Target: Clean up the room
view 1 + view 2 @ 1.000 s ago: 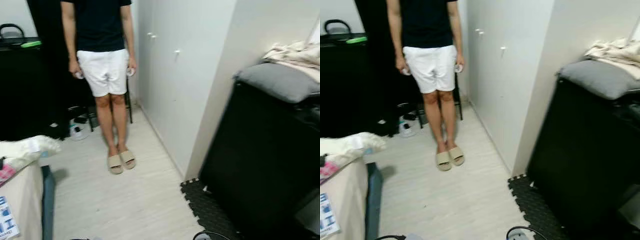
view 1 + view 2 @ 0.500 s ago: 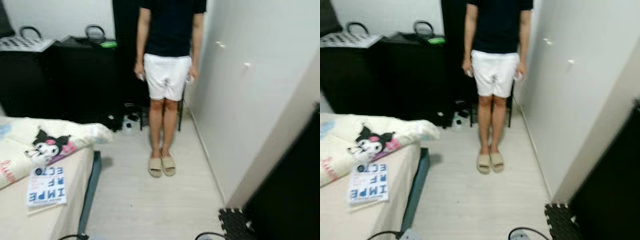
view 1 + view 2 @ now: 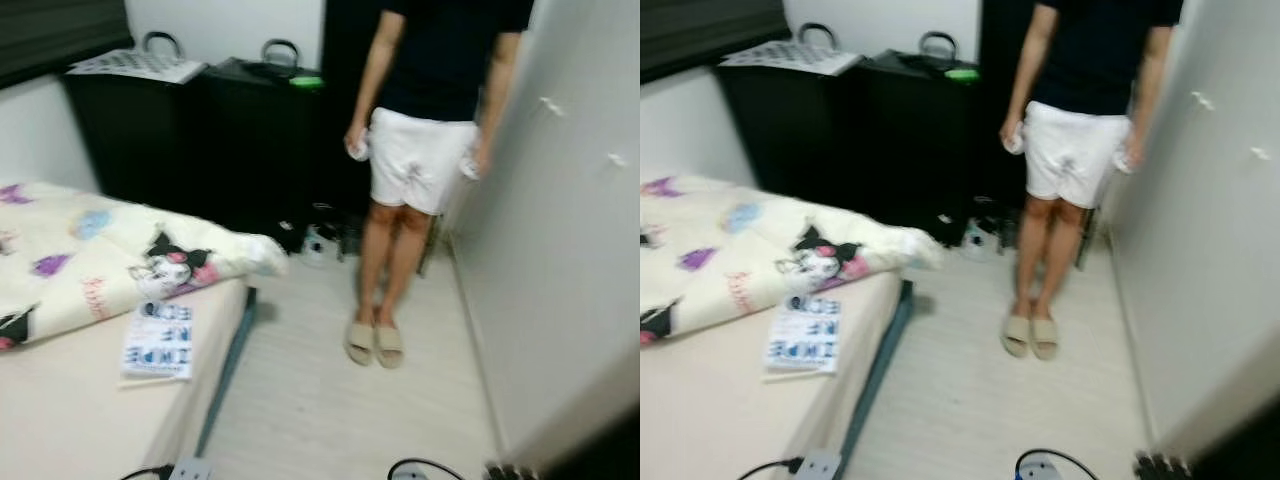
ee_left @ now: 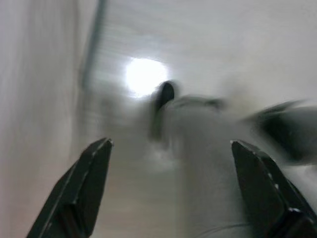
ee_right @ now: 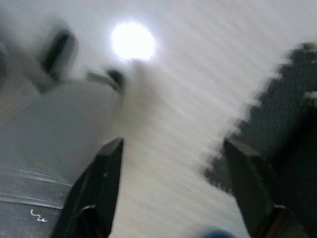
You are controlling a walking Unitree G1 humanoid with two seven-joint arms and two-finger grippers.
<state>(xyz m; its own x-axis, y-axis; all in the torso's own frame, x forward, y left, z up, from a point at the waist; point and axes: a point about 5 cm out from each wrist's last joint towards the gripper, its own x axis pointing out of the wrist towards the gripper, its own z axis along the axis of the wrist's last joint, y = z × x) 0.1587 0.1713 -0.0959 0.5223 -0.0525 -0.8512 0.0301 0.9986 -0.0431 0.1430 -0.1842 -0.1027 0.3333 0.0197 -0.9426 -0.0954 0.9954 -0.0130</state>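
A bed (image 3: 70,420) with a beige sheet fills my lower left. On it lies a crumpled cream blanket (image 3: 110,255) with cartoon prints, and beside that a booklet (image 3: 158,341) with blue lettering. My left gripper (image 4: 171,186) hangs open over the pale floor, nothing between its fingers. My right gripper (image 5: 173,186) is open too, above the floor near a black foam mat (image 5: 267,129).
A person (image 3: 425,150) in a dark top, white shorts and beige slippers stands ahead on the pale floor (image 3: 340,410). White wardrobe doors (image 3: 570,250) line the right. Black cabinets (image 3: 200,140) stand behind the bed, small clutter (image 3: 325,235) at their foot. The cables near me are part of my own arms.
The camera has swung left: the bed, blanket and booklet have come further into view and the black furniture on the right has mostly left the picture. The person stands in the same spot.
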